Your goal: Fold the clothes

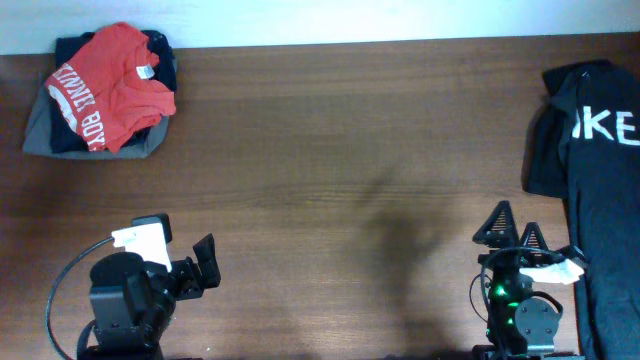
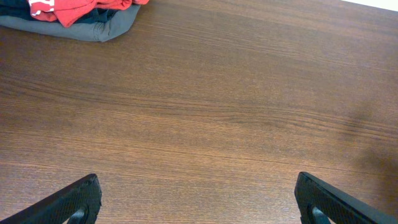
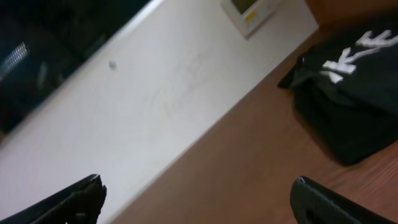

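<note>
Orange-red T-shirt (image 1: 110, 85) lies crumpled atop a grey-and-dark garment pile (image 1: 38, 135) at the far left corner of the table (image 1: 330, 150). The 2 grippers, left gripper (image 2: 198, 202) and right gripper (image 1: 514, 232), have fingers spread, grasping nothing. Black garment (image 1: 590, 150) lies at the right edge.

overhead: fixed high above, looking straight down on the whole wooden table (image 1: 330, 150), with the far edge at the top of the view.
left wrist: low and close over the table, facing its bare middle past the left gripper (image 2: 198, 180).
right wrist: tilted sideways, facing the far right corner and the white wall (image 3: 186, 93) past the right gripper (image 3: 196, 183).
overhead and left wrist share: the red T-shirt (image 1: 110, 85) in the far left corner.
overhead and right wrist share: the black garment with white lettering (image 1: 600, 170) at the right edge.
</note>
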Controlling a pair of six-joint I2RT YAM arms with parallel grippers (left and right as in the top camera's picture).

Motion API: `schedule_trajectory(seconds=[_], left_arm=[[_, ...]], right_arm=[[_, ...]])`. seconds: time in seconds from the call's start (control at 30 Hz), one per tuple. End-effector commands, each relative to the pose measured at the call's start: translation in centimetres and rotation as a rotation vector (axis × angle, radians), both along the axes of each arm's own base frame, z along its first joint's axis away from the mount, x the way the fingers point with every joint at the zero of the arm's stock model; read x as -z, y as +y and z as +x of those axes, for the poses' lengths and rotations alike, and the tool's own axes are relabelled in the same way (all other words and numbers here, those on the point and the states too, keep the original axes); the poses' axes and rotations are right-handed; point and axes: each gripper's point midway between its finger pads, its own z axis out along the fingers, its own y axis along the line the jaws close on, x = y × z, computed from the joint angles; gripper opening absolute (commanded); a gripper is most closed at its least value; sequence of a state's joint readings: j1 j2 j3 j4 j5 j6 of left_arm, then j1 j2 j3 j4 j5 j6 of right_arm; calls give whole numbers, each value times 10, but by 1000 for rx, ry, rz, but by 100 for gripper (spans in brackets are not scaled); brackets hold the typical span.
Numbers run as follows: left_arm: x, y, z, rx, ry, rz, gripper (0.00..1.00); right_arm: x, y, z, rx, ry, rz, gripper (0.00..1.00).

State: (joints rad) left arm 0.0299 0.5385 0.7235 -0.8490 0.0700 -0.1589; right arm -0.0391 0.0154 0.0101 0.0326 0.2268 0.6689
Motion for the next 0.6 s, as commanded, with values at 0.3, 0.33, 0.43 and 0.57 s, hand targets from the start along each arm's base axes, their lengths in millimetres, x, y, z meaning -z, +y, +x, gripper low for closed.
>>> schedule_trajectory(seconds=[0.3,0.33,0.43,0.57], left_arm=[[1,0,0,-7,3,-2,99],[1,0,0,-7,2,-2,99],[1,0,0,-7,3,-2,99],[1,0,0,-7,3,-2,99]], right_arm=[[27,39,5,-237,191,-570,99],[27,39,5,-234,192,-570,99],[27,39,5,-235,191,-569,99],[27,39,5,-234,192,-569,99]])
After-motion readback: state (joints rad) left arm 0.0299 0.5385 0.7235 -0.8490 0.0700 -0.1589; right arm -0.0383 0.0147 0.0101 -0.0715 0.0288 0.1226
